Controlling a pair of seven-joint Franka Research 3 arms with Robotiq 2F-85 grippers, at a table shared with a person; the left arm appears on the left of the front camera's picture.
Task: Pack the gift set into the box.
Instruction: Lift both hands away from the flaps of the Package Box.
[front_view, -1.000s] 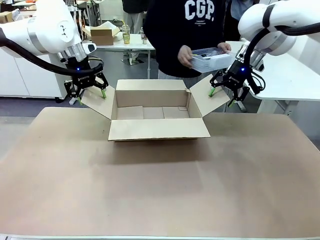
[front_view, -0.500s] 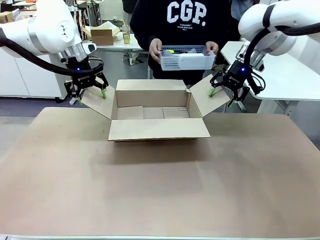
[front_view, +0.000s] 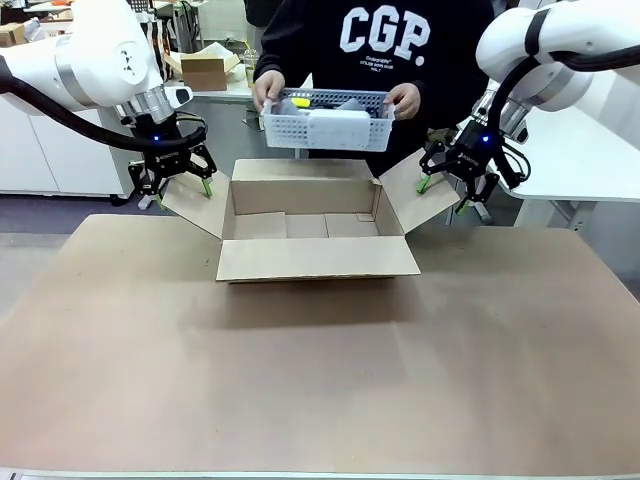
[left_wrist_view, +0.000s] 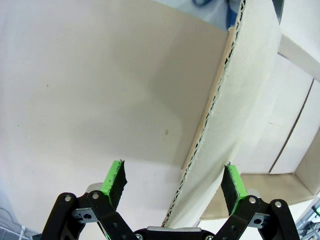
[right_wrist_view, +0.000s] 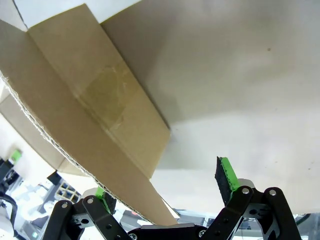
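Basket (front_view: 327, 118) moved leftward above box (front_view: 315, 232); sweatshirt reads "CGP."; both claws spread, straddling flaps.

A big flat table covered in brown paper (front_view: 320, 380) fills the room's middle. Far behind, a small brown cardboard box (front_view: 205, 68) sits on a white table (front_view: 235, 92), near a clear plastic cup (front_view: 251, 68). White cupboards (front_view: 45, 150) stand at the side.

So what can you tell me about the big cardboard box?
The box is brown corrugated cardboard, wide and shallow, sitting open on the table. Its inside looks empty. The side flaps spread outward: the left gripper has open fingers around the left flap, the right gripper around the right flap. A person holds a white basket above it.
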